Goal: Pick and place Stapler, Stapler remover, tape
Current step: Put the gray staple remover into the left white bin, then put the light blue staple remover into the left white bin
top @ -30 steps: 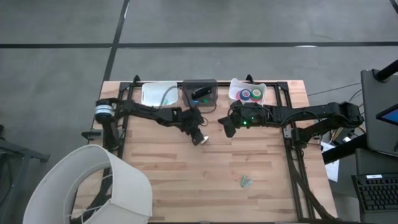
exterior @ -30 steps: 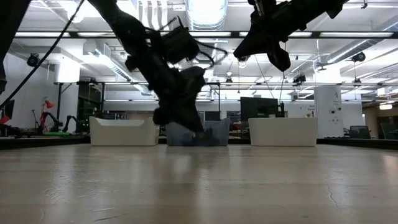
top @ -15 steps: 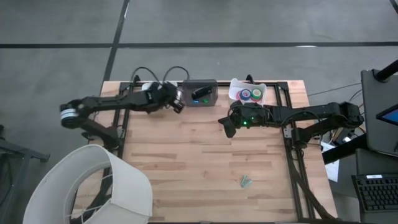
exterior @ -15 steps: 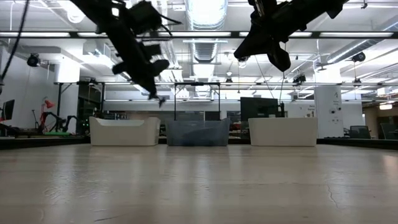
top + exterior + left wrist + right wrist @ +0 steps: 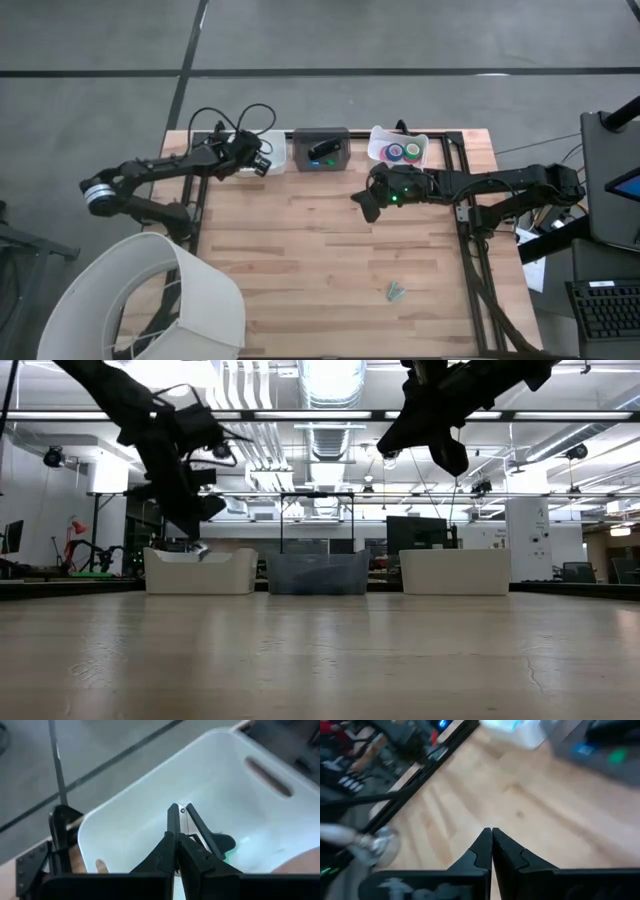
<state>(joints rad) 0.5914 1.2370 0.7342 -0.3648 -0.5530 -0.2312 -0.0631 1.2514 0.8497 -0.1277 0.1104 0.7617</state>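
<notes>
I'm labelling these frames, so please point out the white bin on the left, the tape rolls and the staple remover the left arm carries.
white bin (image 5: 150,795): left wrist view, inner wall.
tape rolls (image 5: 404,152): high view, the green roll.
staple remover (image 5: 200,830): left wrist view, its dark handle.

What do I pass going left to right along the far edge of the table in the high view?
Left gripper over the white bin → grey bin holding a dark item → white tray with the tape rolls.
</notes>
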